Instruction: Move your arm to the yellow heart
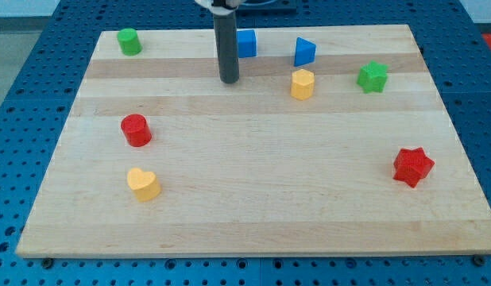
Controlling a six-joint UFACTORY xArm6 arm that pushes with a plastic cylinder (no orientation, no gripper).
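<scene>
Dark and straight, the rod came down from the view's top, and my tip [229,81] rested on the board in its upper middle part. It has no jaws to open or close, and it held nothing; it touched no block.

Working outward from my tip: the blue cube [245,43] sat near, at about one o'clock, partly behind the rod. The yellow hexagonal block [303,83] lay at three o'clock, apart from my tip, with the blue triangular block [304,52] just above it and the green star [373,76] further along the same line. The green cylinder [129,41] stood off at ten o'clock, near the board's corner. The red cylinder [136,129] lay at about eight o'clock, and beyond it, at roughly seven o'clock and well apart from my tip, sat the yellow heart [142,183]. The red star [412,166] was far off at four o'clock.

The risk, as I judged it, was twofold. Two blocks were yellow, and the nearer one was the wrong one. Also, a line towards the heart passed close by the red cylinder, which a slightly wide sweep would knock aside.

The wooden board [269,222] was pale, banded planking, lying on a blue perforated table [23,48].
</scene>
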